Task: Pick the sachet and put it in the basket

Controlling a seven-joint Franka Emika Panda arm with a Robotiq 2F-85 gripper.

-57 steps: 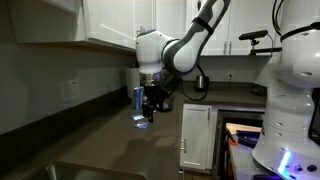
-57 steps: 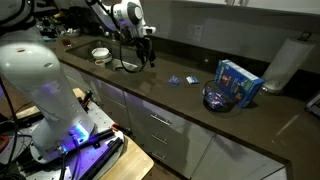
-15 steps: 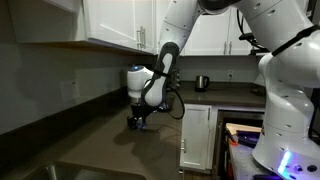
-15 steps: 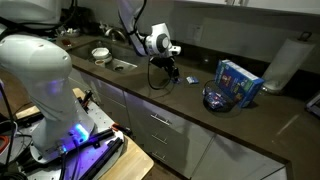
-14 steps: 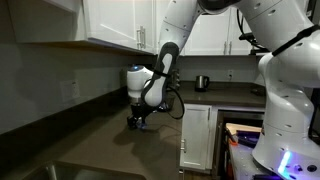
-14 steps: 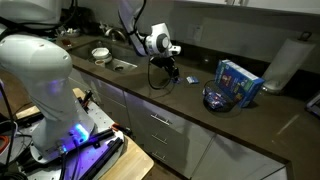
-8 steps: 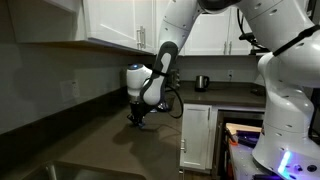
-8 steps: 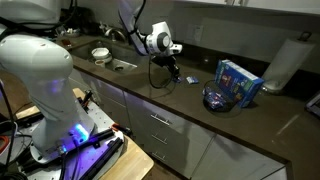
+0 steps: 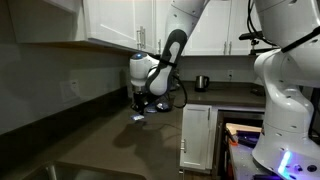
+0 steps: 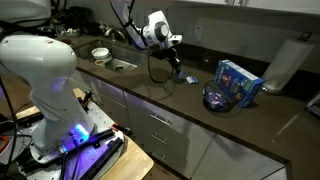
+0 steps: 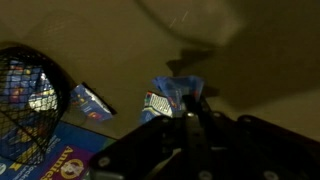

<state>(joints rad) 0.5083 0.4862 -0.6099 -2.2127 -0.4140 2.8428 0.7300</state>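
A small blue sachet with a pale printed panel hangs from my gripper, which is shut on its upper edge. In both exterior views the gripper is held a little above the dark counter, with the sachet dangling beneath it. An upright blue box stands further along the counter by the wall; its blue side shows at the lower left of the wrist view.
A dark mesh bowl sits in front of the blue box. Another sachet lies on the counter between bowl and gripper. A paper towel roll stands beyond the blue box. A white bowl, a sink and a kettle are also here.
The gripper has shut on the sachet and risen from the counter with it. The arm now stands higher than a second ago.
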